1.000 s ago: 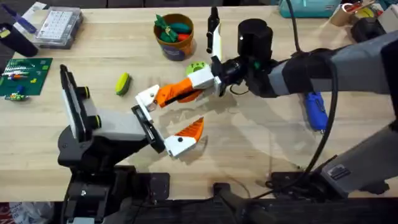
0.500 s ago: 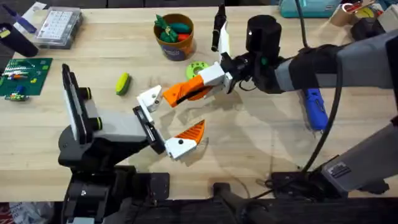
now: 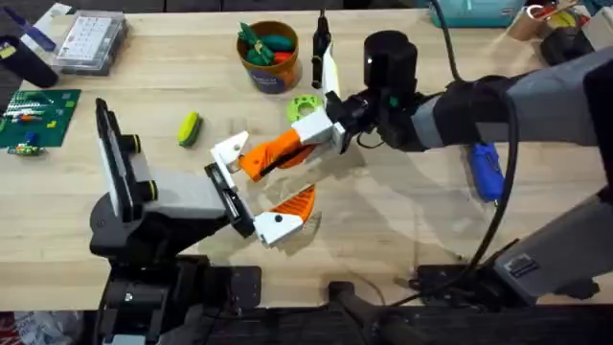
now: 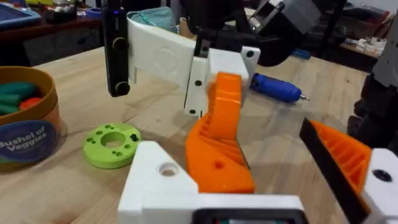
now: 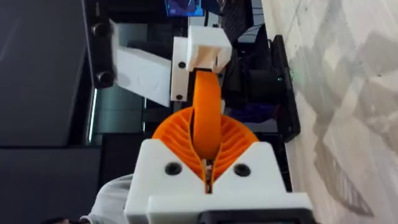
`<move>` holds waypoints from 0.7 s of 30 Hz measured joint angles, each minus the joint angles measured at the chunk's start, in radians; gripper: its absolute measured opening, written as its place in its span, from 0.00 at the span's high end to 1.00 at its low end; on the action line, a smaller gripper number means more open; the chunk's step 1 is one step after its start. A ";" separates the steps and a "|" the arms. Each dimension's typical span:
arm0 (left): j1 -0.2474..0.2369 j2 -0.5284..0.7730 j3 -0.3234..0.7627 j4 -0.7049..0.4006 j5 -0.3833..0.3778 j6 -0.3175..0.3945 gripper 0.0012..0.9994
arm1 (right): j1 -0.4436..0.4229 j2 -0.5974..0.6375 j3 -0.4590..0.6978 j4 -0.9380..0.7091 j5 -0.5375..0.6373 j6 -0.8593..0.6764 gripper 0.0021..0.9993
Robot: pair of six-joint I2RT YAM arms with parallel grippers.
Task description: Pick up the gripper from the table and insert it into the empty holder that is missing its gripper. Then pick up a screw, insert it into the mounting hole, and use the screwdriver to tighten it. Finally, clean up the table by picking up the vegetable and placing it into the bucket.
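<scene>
**Right gripper clamped on the loose orange finger at the left arm's empty holder**

Right gripper (image 3: 322, 128), white-fingered with orange ribbed pads, was closed tight on the loose gripper part, a wedge-shaped orange ribbed plastic finger. In the right wrist view the two pads (image 5: 174, 134) pressed the orange finger (image 5: 206, 112) between them. The finger's far tip lay against the empty holder, a white plastic bracket with a round hole (image 3: 228, 150), on the left gripper (image 3: 257, 187). From the left wrist the orange wedge (image 4: 217, 143) stood tilted, touching the white bracket (image 4: 158, 180); whether it was seated I could not tell. The left gripper's jaws stood wide apart, its other finger carrying an orange ribbed pad (image 4: 345, 155).

A flat lime-green plastic ring (image 3: 305, 105) lay on the pale wooden table (image 3: 402, 220) just beside the right gripper. The screwdriver, a short, thick, bright blue tool (image 3: 486, 171), lay well behind the right gripper, beside its forearm. The vegetable, a small yellow-green oblong toy (image 3: 189, 128), lay beyond the white bracket, well apart from both grippers. The bucket, a round orange-tan tub holding green, red and orange toy vegetables (image 3: 287, 69), stood near the right gripper, just past the green ring.
</scene>
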 joint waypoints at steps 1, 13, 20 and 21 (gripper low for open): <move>0.000 0.000 0.000 0.000 0.000 0.000 0.01 | 0.002 0.000 0.000 0.000 0.004 0.001 0.98; 0.003 0.000 0.000 0.001 -0.024 0.000 0.01 | 0.007 0.000 0.000 -0.001 0.076 0.045 0.98; 0.003 0.000 0.000 0.002 -0.031 0.001 0.01 | 0.007 0.004 -0.001 0.112 0.082 0.094 0.98; 0.003 0.000 0.000 0.003 -0.027 0.005 0.01 | 0.007 0.004 -0.001 0.136 0.090 0.108 0.98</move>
